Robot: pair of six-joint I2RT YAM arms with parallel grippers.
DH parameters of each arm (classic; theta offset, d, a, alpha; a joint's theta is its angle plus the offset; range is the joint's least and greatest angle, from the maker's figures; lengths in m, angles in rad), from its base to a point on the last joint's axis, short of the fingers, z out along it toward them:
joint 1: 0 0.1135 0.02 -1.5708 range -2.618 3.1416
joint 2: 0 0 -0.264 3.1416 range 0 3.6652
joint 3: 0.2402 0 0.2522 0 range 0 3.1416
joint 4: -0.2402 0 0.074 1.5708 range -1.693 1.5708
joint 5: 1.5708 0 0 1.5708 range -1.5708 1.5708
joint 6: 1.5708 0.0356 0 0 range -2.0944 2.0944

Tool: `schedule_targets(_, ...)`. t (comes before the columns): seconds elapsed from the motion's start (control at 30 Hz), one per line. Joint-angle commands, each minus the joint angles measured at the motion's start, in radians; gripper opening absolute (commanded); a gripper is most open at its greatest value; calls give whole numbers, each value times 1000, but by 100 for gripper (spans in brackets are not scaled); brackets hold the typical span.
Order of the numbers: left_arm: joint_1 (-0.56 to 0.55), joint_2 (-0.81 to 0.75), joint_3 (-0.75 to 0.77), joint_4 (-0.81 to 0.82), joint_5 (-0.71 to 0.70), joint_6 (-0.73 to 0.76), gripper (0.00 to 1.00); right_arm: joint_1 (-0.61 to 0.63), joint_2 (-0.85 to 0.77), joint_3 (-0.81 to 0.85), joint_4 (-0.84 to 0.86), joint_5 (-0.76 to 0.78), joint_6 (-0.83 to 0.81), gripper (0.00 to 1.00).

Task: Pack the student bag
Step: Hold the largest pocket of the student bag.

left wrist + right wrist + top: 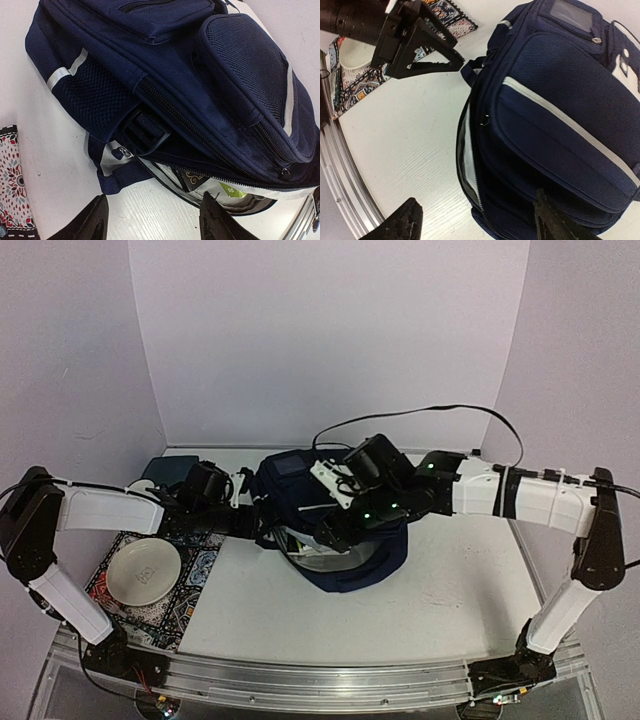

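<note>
Item: student bag [375, 565], navy with white stripes, lying on its side at the middle of the white table [450, 590], between the two arms. Main zip [200, 185] stands partly open; a green-labelled packet [232, 191] and other flat things show inside, so some packing looks done. Left gripper [155, 212]: fingers spread, nothing between them, just beside the bag's open edge. Right gripper [477, 220]: fingers spread wide above the bag's lower corner, gripping nothing that I can see. Outside the bag: a dark teal pouch [160, 472] at the far left, and a white plate [145, 572] on a patterned mat [150, 625]. Remaining, by my judgement: possibly the pouch, then closing the zip.
</note>
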Motion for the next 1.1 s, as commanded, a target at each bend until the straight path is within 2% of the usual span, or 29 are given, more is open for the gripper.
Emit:
schedule_targets(0.0, 28, -13, -26, 56, 26, -7, 64, 48, 96, 122, -162, 92, -168, 73)
schedule_targets(0.23, 50, -12, -60, 57, 25, -41, 64, 118, 223, 192, -238, 311, -251, 58)
schedule_targets(0.33, 51, -13, -68, 56, 26, -45, 64, 166, 251, 185, -251, 413, -271, 47)
schedule_targets(0.43, 52, -15, -76, 58, 22, -49, 64, 242, 253, 156, -244, 504, -301, 31)
schedule_targets(0.53, 52, -16, -82, 59, 20, -60, 64, 306, 265, 117, -206, 661, -312, 3)
schedule_targets(0.57, 52, -16, -85, 60, 18, -66, 64, 325, 272, 92, -183, 729, -320, 0)
schedule_targets(0.63, 52, -17, -93, 66, 20, -79, 64, 361, 296, 52, -134, 891, -338, 0)
schedule_targets(0.77, 52, -21, -124, 116, 66, -108, 64, 399, 310, -45, -15, 1064, -377, 0)
schedule_targets(0.9, 51, 3, -129, 150, 123, -89, 62, 401, 243, -126, 55, 989, -340, 0)
schedule_targets(0.97, 51, 15, -123, 163, 127, -64, 56, 401, 200, -152, 82, 945, -331, 0)
schedule_targets(1.07, 44, 46, -102, 181, 142, -21, 43, 398, 162, -188, 116, 916, -322, 0)
